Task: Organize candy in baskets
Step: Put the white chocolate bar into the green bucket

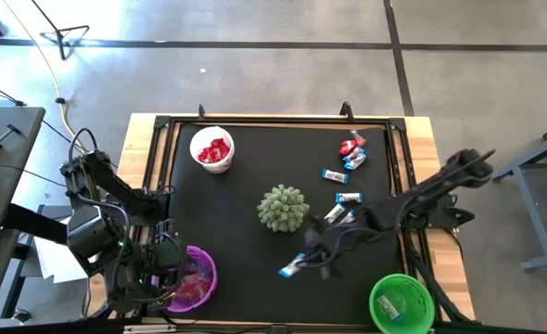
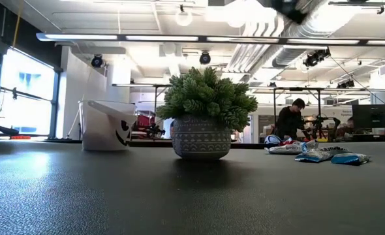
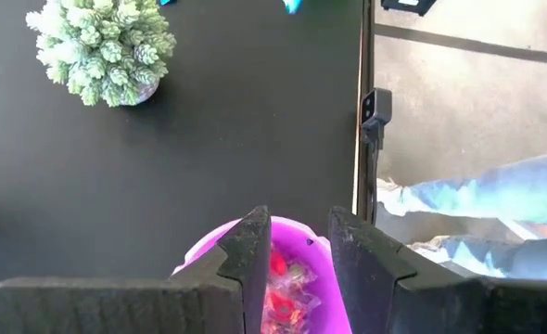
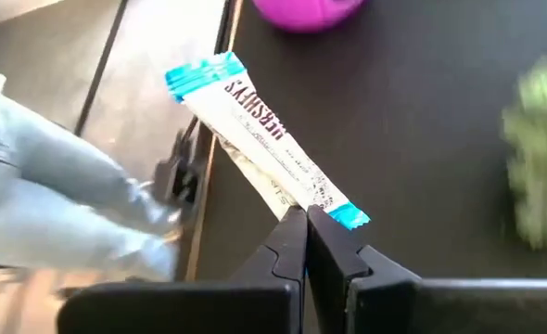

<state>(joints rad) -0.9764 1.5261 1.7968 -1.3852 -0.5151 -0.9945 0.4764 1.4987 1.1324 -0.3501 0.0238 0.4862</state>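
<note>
Pinching a blue-and-silver candy bar (image 4: pixel 264 144) by one crimped end, the right gripper (image 4: pixel 306 227) has its jaws fully closed on the wrapper, the bar sticking out ahead of the fingers over the near part of the black mat (image 1: pixel 246 223). The hold looks thin (only the wrapper's tail is caught), so my worry is that a quick swing toward the green basket (image 1: pixel 401 302) could let the bar slip out or twist and catch the basket's rim instead of dropping in. The left gripper (image 3: pixel 299 243) hangs over the purple basket (image 3: pixel 320 278) with its jaws partly apart and nothing held; pinkish sweets lie inside. The white basket (image 1: pixel 212 149) at the far side holds red candy. More blue-and-silver and red sweets (image 1: pixel 350 153) lie loose on the right of the mat. The spiky green plant (image 1: pixel 283 208) stands mid-mat, just beside the right arm's reach, and could be clipped.
</note>
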